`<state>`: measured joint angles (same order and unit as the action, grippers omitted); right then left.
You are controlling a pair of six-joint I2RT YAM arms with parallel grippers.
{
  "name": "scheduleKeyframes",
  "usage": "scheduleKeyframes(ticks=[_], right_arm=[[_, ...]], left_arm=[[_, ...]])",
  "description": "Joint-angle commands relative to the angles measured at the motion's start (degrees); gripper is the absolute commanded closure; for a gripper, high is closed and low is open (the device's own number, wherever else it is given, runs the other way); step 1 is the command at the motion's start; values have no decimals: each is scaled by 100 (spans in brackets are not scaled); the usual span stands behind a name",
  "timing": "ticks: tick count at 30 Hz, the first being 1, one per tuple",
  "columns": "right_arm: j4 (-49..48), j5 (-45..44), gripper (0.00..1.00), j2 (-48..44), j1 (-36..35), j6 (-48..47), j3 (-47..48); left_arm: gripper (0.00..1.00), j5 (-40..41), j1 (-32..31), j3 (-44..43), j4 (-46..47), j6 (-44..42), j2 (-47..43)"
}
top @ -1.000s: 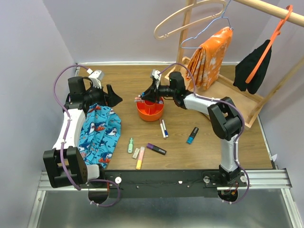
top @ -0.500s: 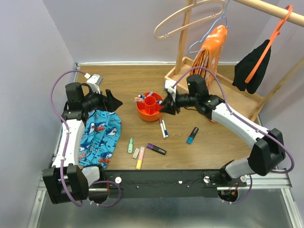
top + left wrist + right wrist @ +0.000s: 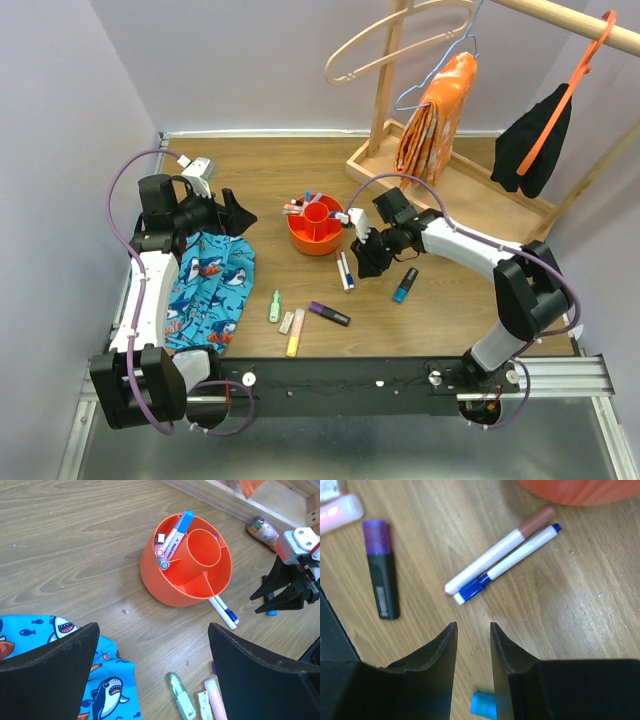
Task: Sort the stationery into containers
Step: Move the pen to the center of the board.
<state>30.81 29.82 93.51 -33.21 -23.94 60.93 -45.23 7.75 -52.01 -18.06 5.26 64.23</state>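
The red-orange bowl [image 3: 316,232] stands mid-table with several markers [image 3: 299,207] in its left compartments; it also shows in the left wrist view [image 3: 165,577]. Two white markers [image 3: 344,270] lie just right of it and show in the right wrist view [image 3: 496,560]. A blue-capped marker [image 3: 405,285], a purple-and-black highlighter [image 3: 329,314], a pale green one [image 3: 274,306] and a pink-yellow one [image 3: 295,333] lie on the table nearer me. My right gripper [image 3: 364,260] hovers beside the white markers, its jaws narrowly apart and empty [image 3: 472,626]. My left gripper [image 3: 236,210] is wide open and empty [image 3: 152,630].
The blue shark-print cloth [image 3: 210,285] lies at the left under my left arm. A wooden rack base [image 3: 455,190] stands at the back right, with orange cloth [image 3: 435,115] and black cloth [image 3: 530,145] on hangers above it. A small patterned cylinder [image 3: 262,527] lies by the rack.
My right gripper has left the bowl, swung right, then come down over the table beside the two white markers. My left arm has barely moved.
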Motion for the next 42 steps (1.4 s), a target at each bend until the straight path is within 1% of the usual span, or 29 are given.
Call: scheduleKeyframes(ticks=[1, 6, 15, 22, 32, 37, 42], right_arm=[[-725, -381, 60, 263, -71, 1093, -72], [-1015, -459, 60, 544, -220, 1489, 103], [-980, -644, 59, 1002, -431, 1524, 332], [-945, -1452, 59, 949, -599, 1314, 95], [-857, -2357, 60, 853, -607, 515, -19], [-857, -2928, 60, 581, -608, -180, -230], [-892, -2930, 60, 343, -608, -436, -564]], left_arm=[[1, 452, -19, -125, -319, -86, -164], [1, 946, -28, -46, -566, -262, -288], [1, 999, -28, -29, -628, -315, -314], [1, 1008, -28, -20, -593, -332, -253], [1, 955, -28, 24, -453, -280, -182], [1, 937, -28, 50, -408, -288, -165], [1, 893, -28, 86, -303, -209, -130]])
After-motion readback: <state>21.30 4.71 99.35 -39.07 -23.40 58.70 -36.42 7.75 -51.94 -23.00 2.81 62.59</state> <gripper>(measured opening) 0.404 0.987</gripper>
